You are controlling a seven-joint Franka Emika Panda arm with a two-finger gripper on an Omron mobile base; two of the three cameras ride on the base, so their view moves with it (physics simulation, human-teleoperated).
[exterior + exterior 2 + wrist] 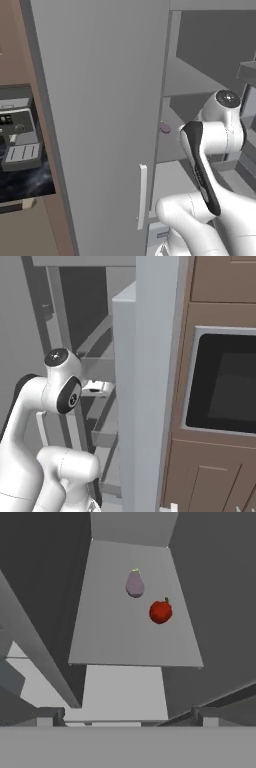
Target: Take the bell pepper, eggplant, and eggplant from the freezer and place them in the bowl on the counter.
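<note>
Grey freezer shelf (pixel 115 632) bears eggplant (pixel 134 584) beside bell pepper (pixel 160 611); pincer gapes wide.

no readable text, labels or numbers

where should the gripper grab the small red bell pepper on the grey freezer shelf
Grip the round red bell pepper across its widest middle, coming straight in from the open front. Its short stem is too thin to hold, and the pale purple eggplant sits apart, leaving room.
</note>
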